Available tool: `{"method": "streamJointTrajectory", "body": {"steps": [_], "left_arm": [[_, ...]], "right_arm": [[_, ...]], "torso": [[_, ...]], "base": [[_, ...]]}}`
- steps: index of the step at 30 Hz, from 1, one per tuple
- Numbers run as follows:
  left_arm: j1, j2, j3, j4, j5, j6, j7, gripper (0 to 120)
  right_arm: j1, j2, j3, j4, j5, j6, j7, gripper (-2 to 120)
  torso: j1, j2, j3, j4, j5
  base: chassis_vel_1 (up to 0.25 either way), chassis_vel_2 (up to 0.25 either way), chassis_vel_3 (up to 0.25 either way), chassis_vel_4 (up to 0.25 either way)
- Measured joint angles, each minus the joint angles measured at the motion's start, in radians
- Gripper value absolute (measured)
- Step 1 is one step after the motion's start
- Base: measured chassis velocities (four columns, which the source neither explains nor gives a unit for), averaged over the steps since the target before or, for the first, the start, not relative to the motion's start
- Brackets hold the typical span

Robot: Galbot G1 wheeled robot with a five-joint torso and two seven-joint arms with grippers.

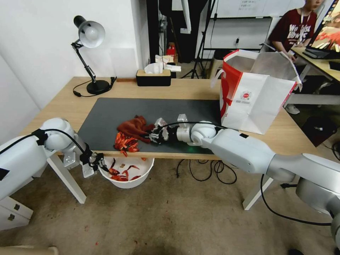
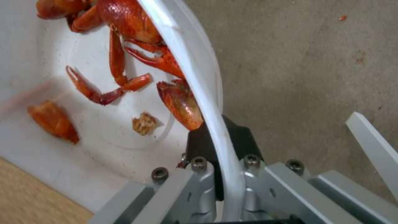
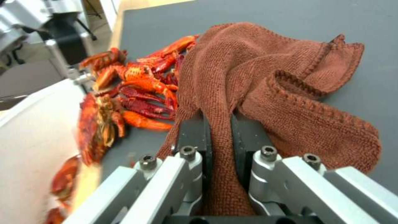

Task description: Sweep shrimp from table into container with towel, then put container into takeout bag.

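My right gripper is shut on the rust-brown towel, which lies bunched on the dark mat of the table; the wrist view shows the towel pinched between the black fingers. A pile of red shrimp sits at the table's front edge, against the towel's left side; shrimp. Below that edge my left gripper is shut on the rim of the white container, holding it off the floor. Several shrimp lie inside the container. The takeout bag stands open at the table's right.
A desk lamp and a tissue box stand along the table's back edge. White table legs flank the container. Cables lie under the table on bare floor. Another desk stands behind the bag.
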Motion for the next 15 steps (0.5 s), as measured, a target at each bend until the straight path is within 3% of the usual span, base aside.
{"method": "streamJointTrajectory", "body": {"steps": [15], "left_arm": [[-0.001,0.011,-0.003,0.001,-0.003,0.001,-0.004,0]], "right_arm": [[-0.013,-0.047,-0.033,0.108,0.018,-0.005,0.037,8]], "torso": [[0.0,0.0,0.0,0.0004,0.0]], "base": [[0.0,0.0,0.0,0.0]]}}
